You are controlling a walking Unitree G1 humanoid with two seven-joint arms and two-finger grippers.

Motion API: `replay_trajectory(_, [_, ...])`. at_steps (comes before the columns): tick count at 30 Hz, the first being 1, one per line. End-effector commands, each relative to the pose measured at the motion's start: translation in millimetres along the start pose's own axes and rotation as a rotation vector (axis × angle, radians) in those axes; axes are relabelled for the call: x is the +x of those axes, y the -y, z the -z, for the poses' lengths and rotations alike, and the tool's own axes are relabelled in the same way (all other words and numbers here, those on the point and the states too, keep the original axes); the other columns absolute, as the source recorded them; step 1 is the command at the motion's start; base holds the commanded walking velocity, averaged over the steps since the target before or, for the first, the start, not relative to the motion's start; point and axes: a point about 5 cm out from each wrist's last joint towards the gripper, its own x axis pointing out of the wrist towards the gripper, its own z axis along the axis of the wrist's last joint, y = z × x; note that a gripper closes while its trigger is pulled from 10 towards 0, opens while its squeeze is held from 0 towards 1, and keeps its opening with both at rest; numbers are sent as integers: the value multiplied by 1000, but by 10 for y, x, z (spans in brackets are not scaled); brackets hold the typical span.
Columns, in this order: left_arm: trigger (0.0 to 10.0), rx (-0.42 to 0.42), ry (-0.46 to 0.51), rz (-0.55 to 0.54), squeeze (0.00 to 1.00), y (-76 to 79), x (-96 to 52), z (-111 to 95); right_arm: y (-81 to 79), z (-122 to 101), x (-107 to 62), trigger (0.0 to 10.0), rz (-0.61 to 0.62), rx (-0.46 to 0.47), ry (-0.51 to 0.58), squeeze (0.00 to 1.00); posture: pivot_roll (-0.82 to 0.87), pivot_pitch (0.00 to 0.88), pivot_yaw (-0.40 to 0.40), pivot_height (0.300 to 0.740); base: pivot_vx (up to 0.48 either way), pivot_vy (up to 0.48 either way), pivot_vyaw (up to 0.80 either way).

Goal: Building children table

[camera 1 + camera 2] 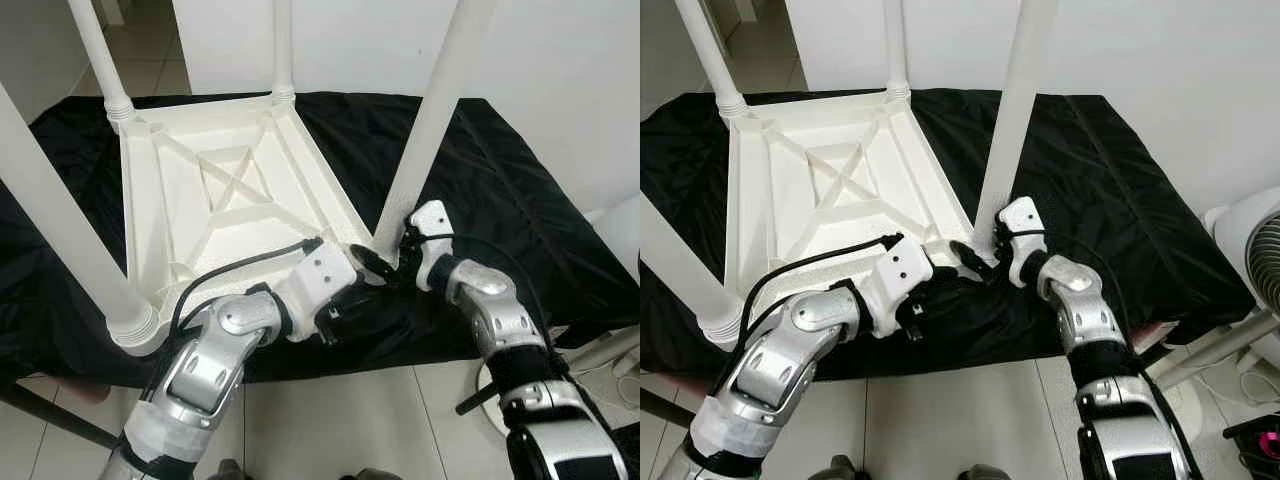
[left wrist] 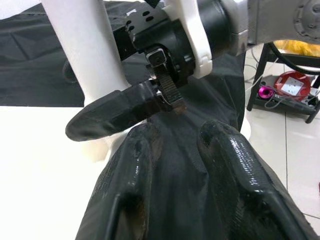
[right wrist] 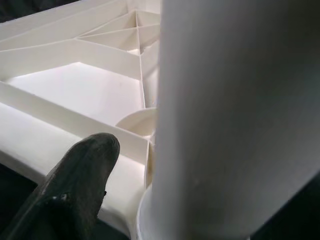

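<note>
The white children's table [image 1: 215, 195] lies upside down on the black-draped surface [image 1: 480, 190]. The right pincer [image 1: 392, 262], forearm bent inward, is open around the near-right leg [image 1: 430, 120] at its base. The left pincer [image 2: 175, 145], narrowly parted, reaches beside it over the cloth.

A black cloth [image 1: 500, 200] covers the support, apparently a table, and an upturned white children's table [image 1: 215, 190] lies on it.
</note>
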Motion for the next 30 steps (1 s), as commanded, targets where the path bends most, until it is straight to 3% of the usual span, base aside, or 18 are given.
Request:
replay_trajectory(1, [10000, 6, -6, -59, 0, -38, -1, 2, 35, 30, 2, 4235, -15, -18, -24, 0, -58, 11, -6, 740, 0, 0, 0])
replay_trajectory(2, [10000, 6, -6, -60, 0, -39, -1, 2, 37, 41, 7, 3373, -24, -27, -29, 0, -61, 10, -4, 740, 0, 0, 0])
replay_trajectory(3, [10000, 6, -5, -61, 0, -42, 2, 1, 36, 59, 13, 196, -34, -28, -40, 0, -61, 10, -4, 740, 0, 0, 0])
replay_trajectory(15, [10000, 9, 2, -56, 0, -54, 29, -15, 20, 163, -44, 0, -87, -12, -50, 0, -76, 14, 1, 740, 0, 0, 0])
replay_trajectory(16, [10000, 8, 2, -54, 0, -52, 33, -14, 16, 170, -61, 10000, -80, 11, -39, 0, -83, 15, 0, 740, 0, 0, 0])
replay_trajectory(21, [10000, 2, 4, -50, 0, -34, 51, -3, 21, 158, -61, 10000, 66, 85, 2, 0, -90, 18, -5, 740, 0, 0, 0])
replay_trajectory(26, [10000, 1, 4, -50, 0, -30, 52, 0, 23, 161, -50, 10000, 128, 99, 3, 0, -91, 18, -9, 740, 0, 0, 0])
replay_trajectory(30, [10000, -3, 4, -51, 0, -15, 57, 9, -85, 185, -17, 10000, 282, 126, 4, 0, -90, 15, -18, 740, 0, 0, 0])
